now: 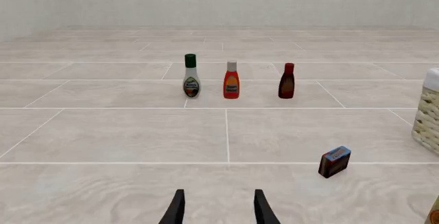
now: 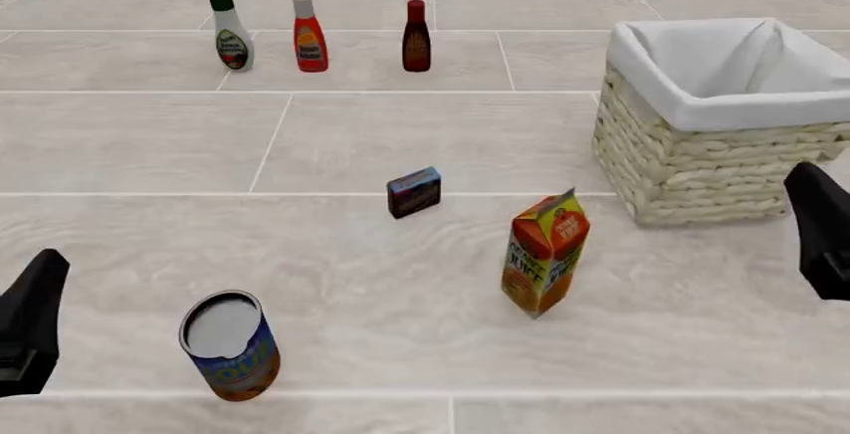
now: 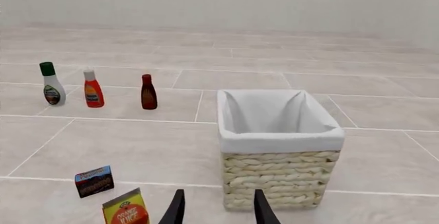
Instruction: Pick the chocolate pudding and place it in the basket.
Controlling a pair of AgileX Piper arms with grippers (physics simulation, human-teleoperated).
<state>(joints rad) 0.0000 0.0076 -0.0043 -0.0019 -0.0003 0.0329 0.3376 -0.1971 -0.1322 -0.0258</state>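
The chocolate pudding [image 2: 414, 192] is a small dark brown box with blue edges, standing near the middle of the surface; it also shows in the left wrist view [image 1: 334, 161] and the right wrist view [image 3: 94, 181]. The basket [image 2: 724, 165], pale wicker with white lining, sits at the right and is empty [image 3: 280, 180]. My left gripper [image 1: 219, 211] is open, low at the near left, far from the pudding. My right gripper [image 3: 219, 209] is open, near the basket's front side. In the front view only the dark arm bodies show at the left [image 2: 30, 323] and right [image 2: 823, 227] edges.
An orange juice carton [image 2: 544, 253] stands right of the pudding, in front of the basket. A blue-and-orange can [image 2: 231, 344] stands at the near left. Three bottles line the far side: green-capped white [image 2: 229, 28], orange [image 2: 310, 36], dark brown [image 2: 416, 37].
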